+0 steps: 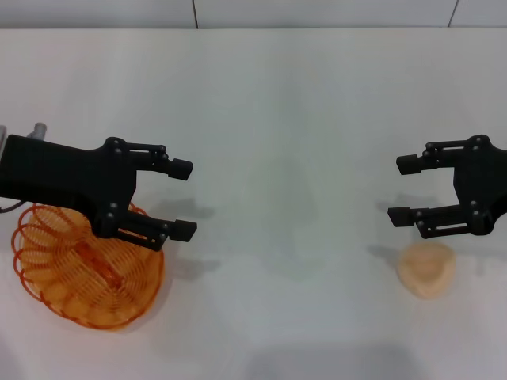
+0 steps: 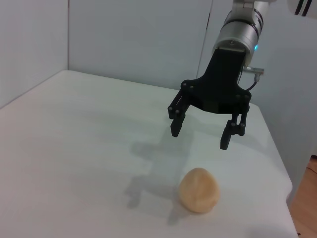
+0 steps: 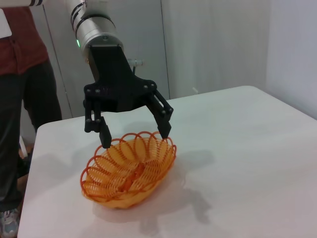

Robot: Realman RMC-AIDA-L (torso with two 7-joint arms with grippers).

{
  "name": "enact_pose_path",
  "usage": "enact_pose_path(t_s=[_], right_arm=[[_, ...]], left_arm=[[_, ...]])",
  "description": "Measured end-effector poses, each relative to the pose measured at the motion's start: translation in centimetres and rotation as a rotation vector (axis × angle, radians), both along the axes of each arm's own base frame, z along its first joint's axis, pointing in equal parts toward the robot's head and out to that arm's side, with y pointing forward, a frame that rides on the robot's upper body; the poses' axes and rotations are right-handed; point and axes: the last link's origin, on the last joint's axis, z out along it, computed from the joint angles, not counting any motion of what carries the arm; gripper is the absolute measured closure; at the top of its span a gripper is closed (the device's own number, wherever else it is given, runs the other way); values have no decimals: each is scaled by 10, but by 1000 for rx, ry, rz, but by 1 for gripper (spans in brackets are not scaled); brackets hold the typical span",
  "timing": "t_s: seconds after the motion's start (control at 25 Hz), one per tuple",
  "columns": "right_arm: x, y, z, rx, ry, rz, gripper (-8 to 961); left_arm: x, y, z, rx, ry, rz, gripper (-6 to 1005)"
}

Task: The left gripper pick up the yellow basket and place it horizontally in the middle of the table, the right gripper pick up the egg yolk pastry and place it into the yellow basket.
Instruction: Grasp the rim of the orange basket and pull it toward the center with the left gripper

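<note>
Basket (image 1: 83, 269), orange-yellow wire with a looped rim, sits on the white table (image 1: 277, 119) near the robot's left front corner, well away from the middle where it belongs. Left gripper (image 1: 181, 198) hovers high over the table, past the basket's far right rim, its jaws spread wide and holding nothing; from the head view the fingertips hang off to the right of the basket, which suggests it is not yet lined up to come down and pinch the wire edge. Pastry (image 1: 428, 269), a small pale cream dome, lies on the table at the right side, well apart from the basket. Right gripper (image 1: 405, 190) hangs well above and behind the pastry, jaws also spread and empty, seemingly waiting until the basket is set in the middle. Neither pickup has yet begun.
</note>
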Motion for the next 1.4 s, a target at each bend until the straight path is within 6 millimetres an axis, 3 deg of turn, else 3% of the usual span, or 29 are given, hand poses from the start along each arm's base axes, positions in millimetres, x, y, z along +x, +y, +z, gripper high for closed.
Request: enact_pose_path(t_s=[0.72, 1.4], right_arm=[[-1, 1, -2, -2, -2, 3, 216], [-1, 0, -4, -9, 14, -3, 220]], left_arm=[[-5, 3, 7, 13, 17, 48, 118], [-46, 7, 66, 86, 312, 398, 119]])
